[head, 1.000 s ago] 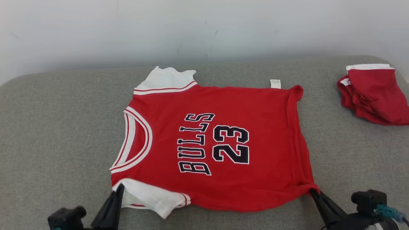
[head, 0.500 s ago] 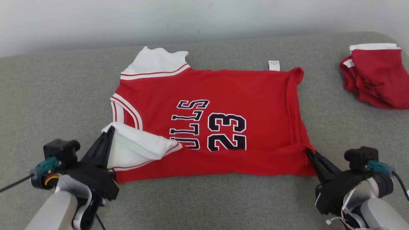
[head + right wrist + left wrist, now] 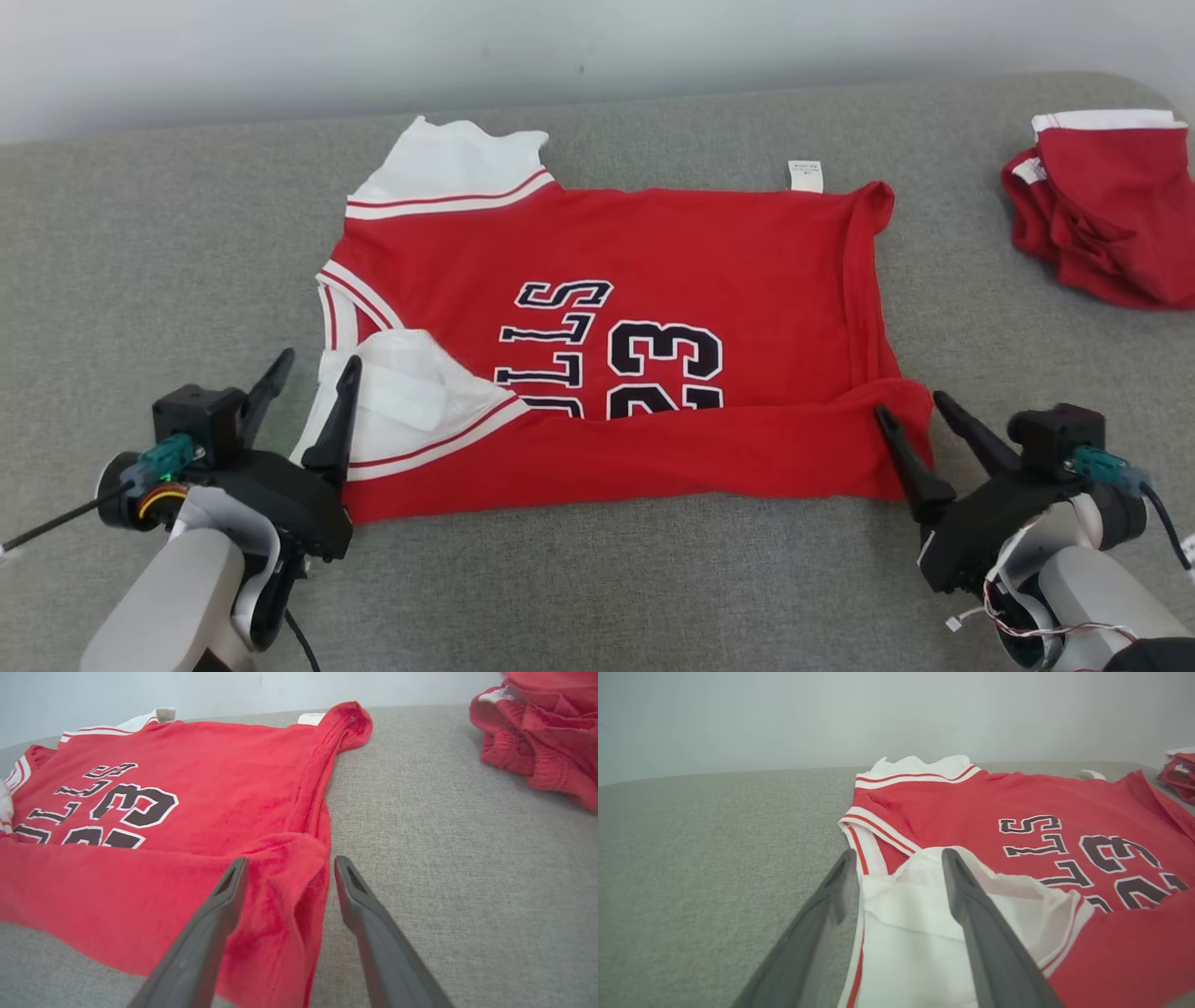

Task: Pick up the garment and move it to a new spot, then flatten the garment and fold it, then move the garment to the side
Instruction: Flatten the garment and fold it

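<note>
Letting go just now, the left gripper (image 3: 318,359) and right gripper (image 3: 908,403) stand wide open holding nothing, and the red cloth jersey with white sleeves (image 3: 653,252) lies on the grey fabric pad (image 3: 140,233), near edge folded over, more folding and moving aside still to do.

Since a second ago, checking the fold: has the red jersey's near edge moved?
Yes. The red jersey's near edge folded away from the robot and now covers the bottom of the black 23 print, earlier fully visible.
</note>
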Motion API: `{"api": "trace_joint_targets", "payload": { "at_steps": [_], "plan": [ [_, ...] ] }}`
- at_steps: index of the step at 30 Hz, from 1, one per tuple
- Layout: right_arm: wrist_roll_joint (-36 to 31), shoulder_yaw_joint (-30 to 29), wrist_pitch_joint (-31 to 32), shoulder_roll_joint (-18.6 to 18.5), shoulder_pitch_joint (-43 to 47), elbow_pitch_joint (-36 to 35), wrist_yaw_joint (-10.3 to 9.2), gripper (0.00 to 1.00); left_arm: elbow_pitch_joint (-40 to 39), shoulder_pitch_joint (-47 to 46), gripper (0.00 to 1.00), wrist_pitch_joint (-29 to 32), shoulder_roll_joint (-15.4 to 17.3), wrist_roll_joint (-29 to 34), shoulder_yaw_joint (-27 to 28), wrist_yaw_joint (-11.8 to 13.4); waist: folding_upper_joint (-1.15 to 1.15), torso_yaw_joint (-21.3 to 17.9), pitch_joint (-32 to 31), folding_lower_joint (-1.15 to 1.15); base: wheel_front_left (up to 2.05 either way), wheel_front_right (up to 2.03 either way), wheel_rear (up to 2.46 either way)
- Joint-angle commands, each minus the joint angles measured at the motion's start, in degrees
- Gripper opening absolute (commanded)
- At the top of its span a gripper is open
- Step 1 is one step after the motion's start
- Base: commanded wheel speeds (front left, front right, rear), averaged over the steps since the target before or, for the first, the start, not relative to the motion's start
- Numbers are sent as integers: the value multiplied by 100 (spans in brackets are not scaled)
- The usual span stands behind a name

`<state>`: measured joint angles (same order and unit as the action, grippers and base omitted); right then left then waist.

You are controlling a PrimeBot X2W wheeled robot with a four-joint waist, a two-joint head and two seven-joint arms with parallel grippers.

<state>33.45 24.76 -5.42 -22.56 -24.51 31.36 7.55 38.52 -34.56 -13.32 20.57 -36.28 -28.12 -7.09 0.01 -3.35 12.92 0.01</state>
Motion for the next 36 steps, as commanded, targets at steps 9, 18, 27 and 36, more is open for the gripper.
{"api": "trace_joint_targets", "payload": {
  "at_steps": [9,18,27,36],
  "plan": [
    [200,-181,-570,68,699,65,-17,100,-464,1111,100,-184,-138,41,511,115,-1,126,-324,-1,0,0,0],
    [91,-355,-548,225,707,171,-17,100,-536,1650,100,-178,-306,37,634,182,-1,118,-264,-1,0,0,0],
    [14,-281,-429,405,420,581,-17,27,-19,1508,100,-131,-469,-16,486,110,-1,78,-157,-1,0,0,0],
    [166,-129,-582,454,474,813,-17,0,304,1589,0,-167,-554,-109,522,42,-1,143,-475,-1,0,0,0]
  ]
}}
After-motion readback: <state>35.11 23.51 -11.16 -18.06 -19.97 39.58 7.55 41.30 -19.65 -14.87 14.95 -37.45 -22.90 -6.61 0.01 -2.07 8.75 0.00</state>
